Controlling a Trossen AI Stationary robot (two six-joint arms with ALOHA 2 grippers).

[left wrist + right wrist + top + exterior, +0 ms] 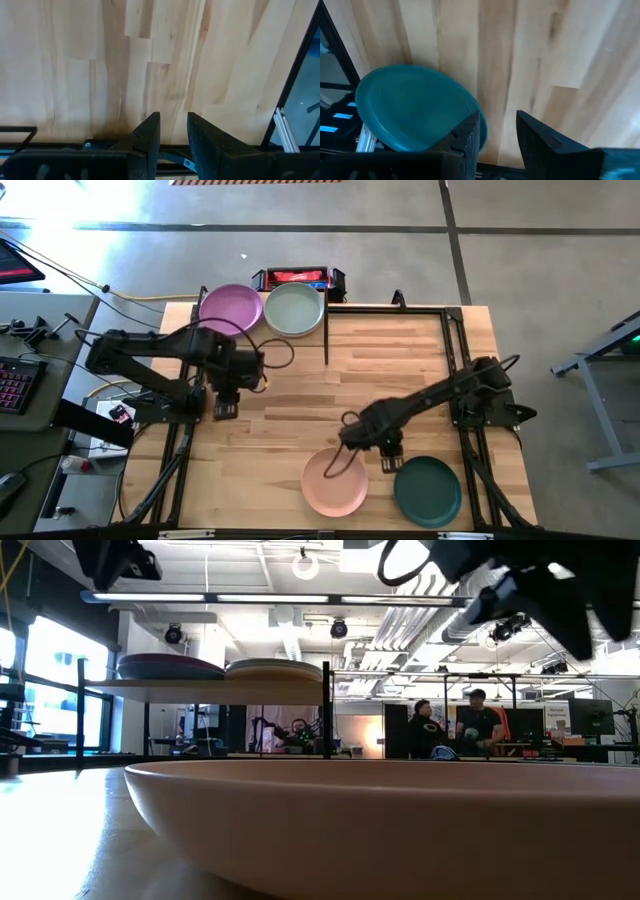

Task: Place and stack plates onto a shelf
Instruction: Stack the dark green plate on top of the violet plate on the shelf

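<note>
Two plates rest side by side on the shelf (325, 330): the purple plate (229, 308) and the sage green plate (294, 310). Two remain on the tabletop (300, 395) at its near edge: the pink plate (334, 482) and the dark teal plate (427, 490). The right end effector (388, 462) hovers between them, fingers slightly spread and empty. The left end effector (224, 409) waits over bare tabletop, fingers likewise parted and empty. Judged status: roughly half of the visible plates are placed; no stacking is evident yet.

We see two black jointed metal arms (160, 355) with looping black cables (285, 352) and blunt, wedge-shaped black fingers (147, 137).
</note>
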